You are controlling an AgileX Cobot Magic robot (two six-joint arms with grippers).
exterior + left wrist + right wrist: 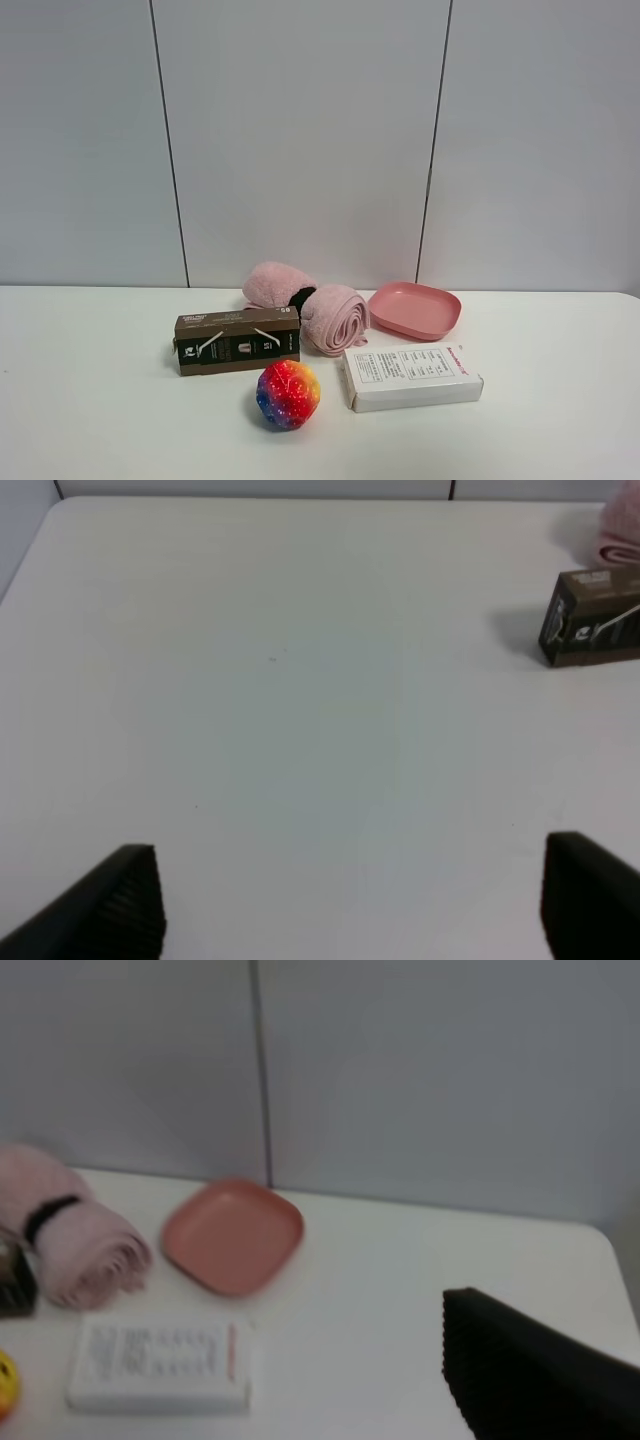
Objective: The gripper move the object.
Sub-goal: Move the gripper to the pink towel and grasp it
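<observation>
The soft pink rolled towel, cinched by a black band, lies on the white table.

white table; pale grey panelled wall

towel pink, black band | ball rainbow | dish pink | box brown

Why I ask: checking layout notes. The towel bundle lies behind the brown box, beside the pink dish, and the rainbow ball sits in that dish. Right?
One slip: the rainbow ball sits on the table in front of the brown box, not in the pink dish; the exterior high view shows this. The towel bundle part is right.
</observation>
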